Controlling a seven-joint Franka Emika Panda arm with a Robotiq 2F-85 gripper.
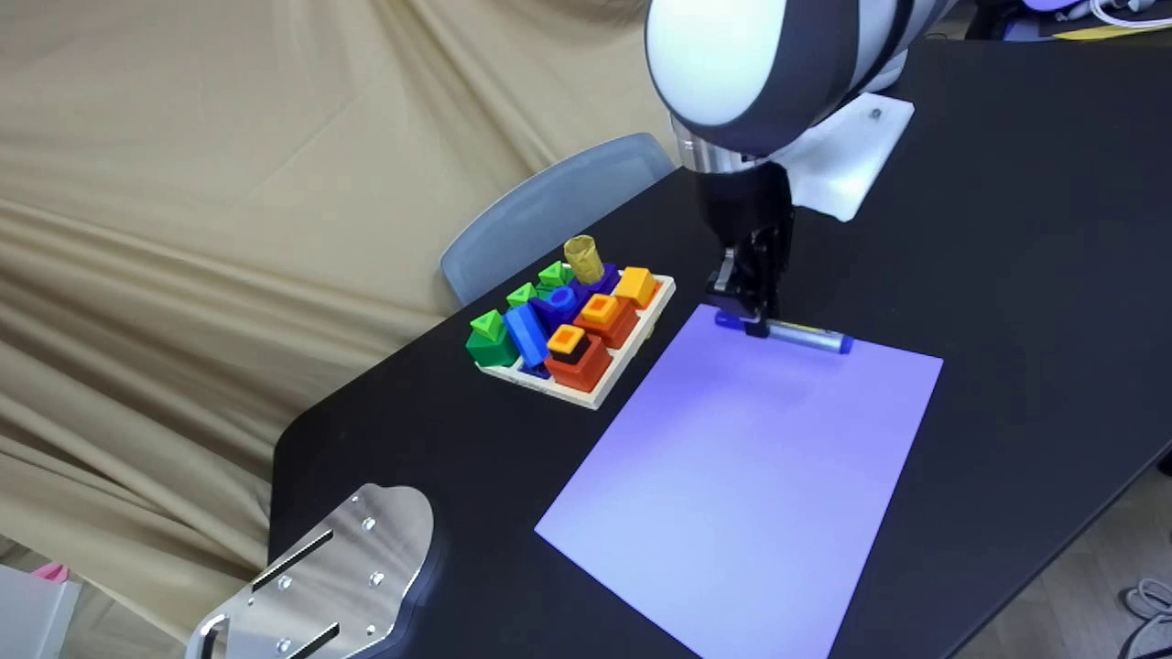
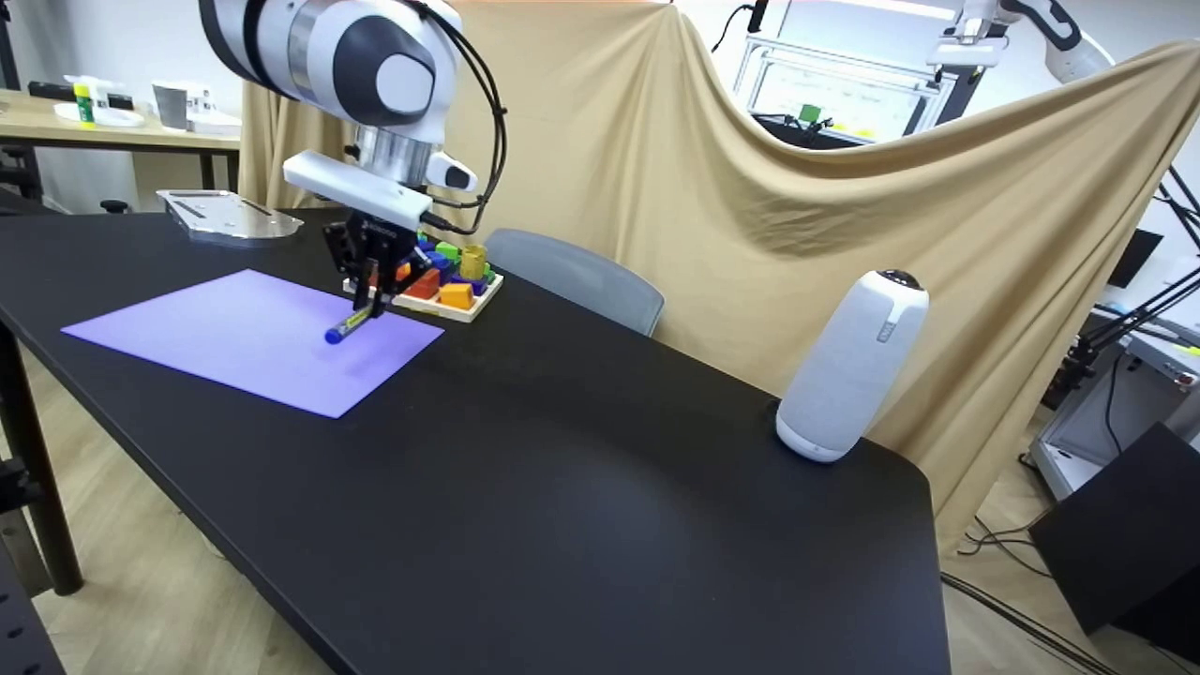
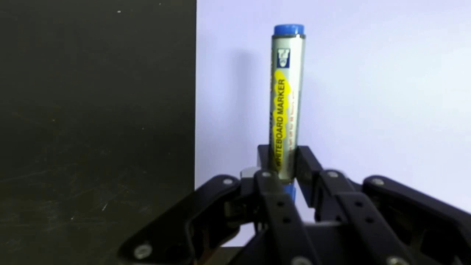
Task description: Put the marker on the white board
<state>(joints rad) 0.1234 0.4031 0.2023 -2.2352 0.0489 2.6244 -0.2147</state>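
With the jaws of my gripper point(image 3: 284, 160) I pinch the silver-and-blue whiteboard marker point(image 3: 286, 103) above the white board point(image 1: 742, 494), between opposite edges of the black table point(image 1: 1016, 275).

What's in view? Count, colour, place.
Table: 1, black, mid-scene
Board: 1, pale lavender, on the table
Marker: 1, silver, blue ends, over the board
Tray: 1, cream, beside the board
Blocks: many, multicoloured, on the tray
Plate: 1, silver, on the table
Device: 1, white, near a table corner
Chair: 1, grey, by the table
Curtain: 1, tan, beyond the chair
Back table: 1, wood-coloured, background
Cup: 1, grey, on the back table
Other arm: 1, white, background
Background clutter: many, mixed colours, too unclear to itemise
Arm: 1, white and grey, over the table
Pincer: 1, black, shut on the marker
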